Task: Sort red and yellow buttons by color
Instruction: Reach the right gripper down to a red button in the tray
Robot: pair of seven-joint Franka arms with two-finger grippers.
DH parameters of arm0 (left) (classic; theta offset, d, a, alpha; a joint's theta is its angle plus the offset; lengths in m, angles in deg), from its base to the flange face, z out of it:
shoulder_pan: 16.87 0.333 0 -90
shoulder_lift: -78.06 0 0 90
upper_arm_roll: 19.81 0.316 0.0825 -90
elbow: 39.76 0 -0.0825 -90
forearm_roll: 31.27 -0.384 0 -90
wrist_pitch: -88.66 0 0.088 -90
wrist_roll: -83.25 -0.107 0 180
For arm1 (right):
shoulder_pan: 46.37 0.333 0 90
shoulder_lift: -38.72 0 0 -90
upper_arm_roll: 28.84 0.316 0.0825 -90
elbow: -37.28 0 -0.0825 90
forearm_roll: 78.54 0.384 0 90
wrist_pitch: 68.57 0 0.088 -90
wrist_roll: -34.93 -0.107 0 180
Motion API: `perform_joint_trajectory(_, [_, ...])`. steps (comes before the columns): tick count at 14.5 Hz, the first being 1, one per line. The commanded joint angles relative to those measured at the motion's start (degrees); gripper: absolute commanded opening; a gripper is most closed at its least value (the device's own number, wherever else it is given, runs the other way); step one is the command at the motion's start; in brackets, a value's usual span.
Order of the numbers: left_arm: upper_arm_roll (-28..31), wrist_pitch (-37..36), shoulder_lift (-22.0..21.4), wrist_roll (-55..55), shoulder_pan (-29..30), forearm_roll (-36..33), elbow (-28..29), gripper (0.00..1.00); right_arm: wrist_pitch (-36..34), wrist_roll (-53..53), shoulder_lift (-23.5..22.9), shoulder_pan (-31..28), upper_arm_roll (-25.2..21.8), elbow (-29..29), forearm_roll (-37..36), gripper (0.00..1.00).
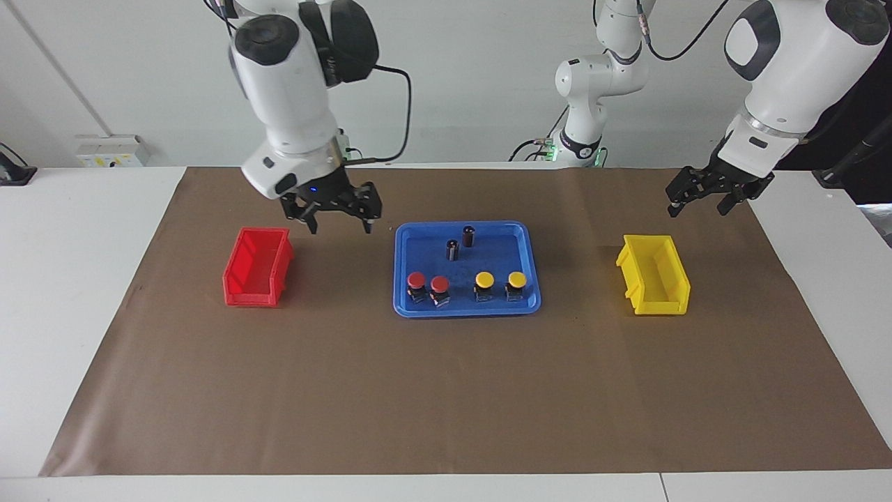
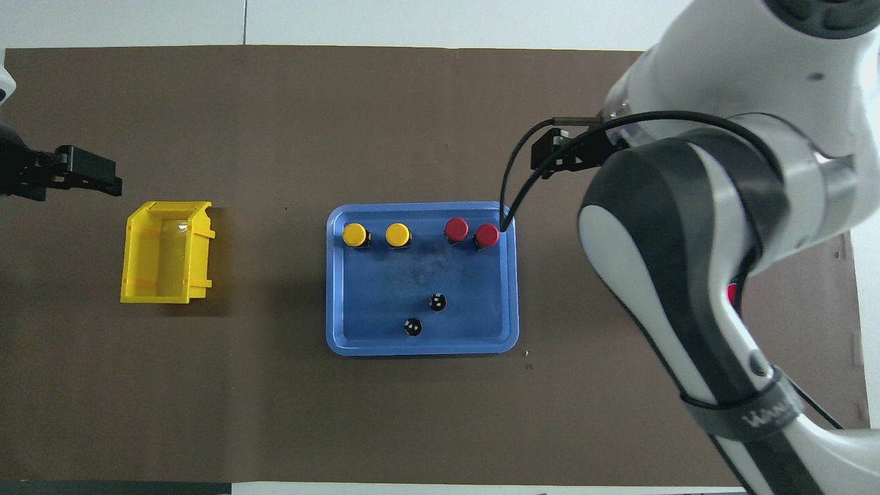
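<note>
Right now all four buttons stand in a row in the blue tray (image 1: 465,307), along the tray's edge farthest from the robots. The two red buttons (image 1: 428,288) stand side by side, close enough that they may be touching, at the end of the row toward the right arm. The two yellow buttons (image 1: 500,285) stand a little apart from each other at the end toward the left arm. Nearer to the robots in the same tray are two dark cylinders (image 1: 460,244), both upright and just apart.

A brown sheet (image 1: 446,390) covers the surface, and the tray sits at its middle. A red bin (image 1: 256,268) lies toward the right arm's end and a yellow bin (image 1: 654,275) toward the left arm's end, each well apart from the tray; the yellow bin holds nothing, while the right arm hides most of the red one from above.

The right gripper (image 1: 337,222) hangs in the air over the sheet between the red bin and the tray, its jaws released and pointing down with nothing between them. The left gripper (image 1: 698,202) waits raised over the sheet near the yellow bin, jaws likewise spread and grasping nothing.
</note>
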Motion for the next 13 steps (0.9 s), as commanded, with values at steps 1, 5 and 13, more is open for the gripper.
perform_joint_trajectory(1, [-0.2,-1.4,-0.2,-0.7,0.3,-1.0,-0.6,1.00,7.6,-3.8,-4.8,2.3,0.0,-1.3,-0.1,1.00])
perform_joint_trajectory(5, [-0.2,-1.4,-0.3,-0.7,0.4,-1.0,-0.5,1.00,21.4,-4.2,-5.7,7.2,0.0,10.6,-0.3,1.00])
perform_joint_trajectory(13, [-0.2,-1.4,-1.3,-0.6,-0.2,-1.0,1.5,0.99,30.7,-2.1,-7.3,9.4,0.0,19.3,-3.9,0.90])
